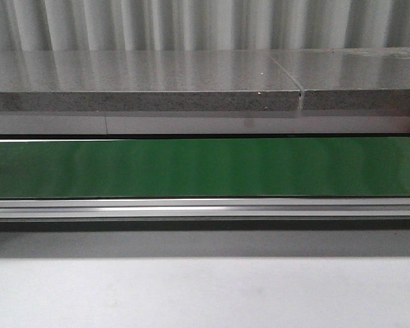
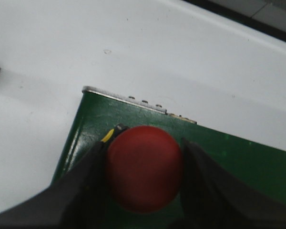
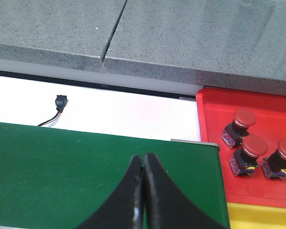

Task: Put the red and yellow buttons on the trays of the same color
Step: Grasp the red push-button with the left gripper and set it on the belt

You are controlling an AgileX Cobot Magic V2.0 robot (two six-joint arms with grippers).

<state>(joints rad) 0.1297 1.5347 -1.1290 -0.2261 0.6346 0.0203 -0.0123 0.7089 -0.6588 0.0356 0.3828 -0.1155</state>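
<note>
Inventory, left to right. Left gripper [image 2: 144,167]: fingers [image 2: 86,176] clamped on a red button [image 2: 144,168], one dark finger at each side of its domed cap, a sliver of yellow fitting showing at the cap's edge. Gripper and button sit over the end of the green belt [image 2: 238,160], close to its metal-edged corner, with white table [image 2: 133,47] beyond. Whether the button rests on the belt or hangs just above it cannot be told.

Front view: belt, aluminium rail [image 1: 205,208] and grey stone ledge [image 1: 143,99] only; no arm, button or full tray visible there.

Right gripper [image 3: 144,195]: fingers pressed together, holding nothing, poised over the other end of the belt. A black connector [image 3: 60,101] on a thin lead lies on the white surface behind. Just past the belt end sits the red tray [image 3: 214,109], carrying three red buttons [image 3: 248,149]; the yellow tray [image 3: 262,217] adjoins it, its edge alone in view.

Risk, as judged: the grip bears on a smooth rounded cap, so the button may slip or twist out during the carry. The red tray lies at the far end from the left arm, well apart; a long reach or a handover invites a drop short of the tray, or a landing on the yellow one.
</note>
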